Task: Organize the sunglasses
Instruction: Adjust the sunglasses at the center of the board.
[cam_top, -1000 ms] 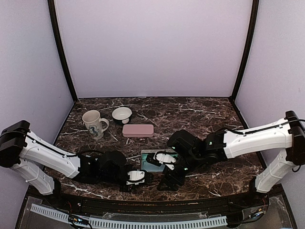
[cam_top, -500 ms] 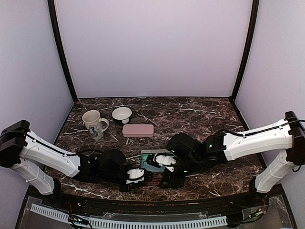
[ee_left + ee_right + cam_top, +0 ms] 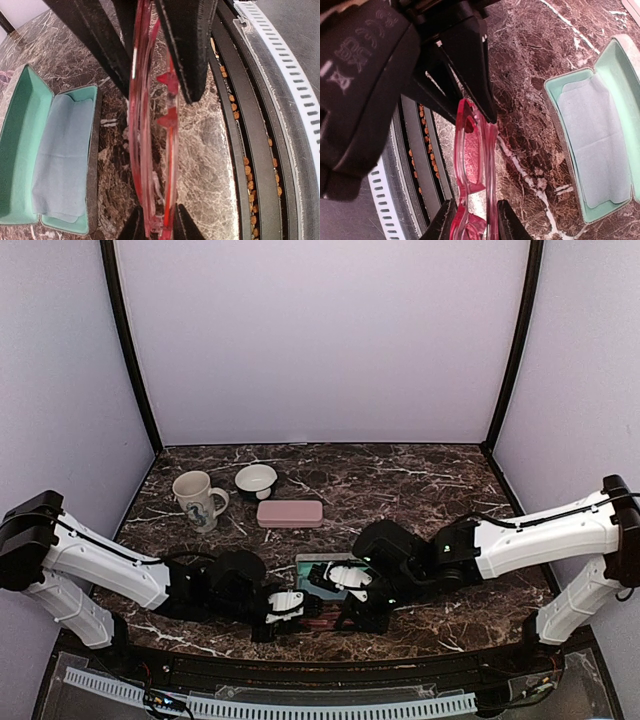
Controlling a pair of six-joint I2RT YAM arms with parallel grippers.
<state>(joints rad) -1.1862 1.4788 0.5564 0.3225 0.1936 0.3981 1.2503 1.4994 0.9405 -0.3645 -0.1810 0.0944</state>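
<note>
At near table edge, between both arms: red sunglasses (image 3: 150, 125) stand on edge. Left gripper (image 3: 157, 227) pinches one end. Right gripper (image 3: 475, 222), wide one second ago, now closes on other end, both jaws against frame. Handover seems under way. Open case (image 3: 20, 150) lies just beyond, farther in; glasses not yet inside.

The slim red sunglasses (image 3: 150, 125) are translucent plastic, glossy and smooth. The dark brown tabletop (image 3: 205, 150) looks like polished, white-veined marble. The open oblong case (image 3: 15, 150) has a matt mint-green lining and holds a soft light-blue cloth (image 3: 62, 155).
</note>
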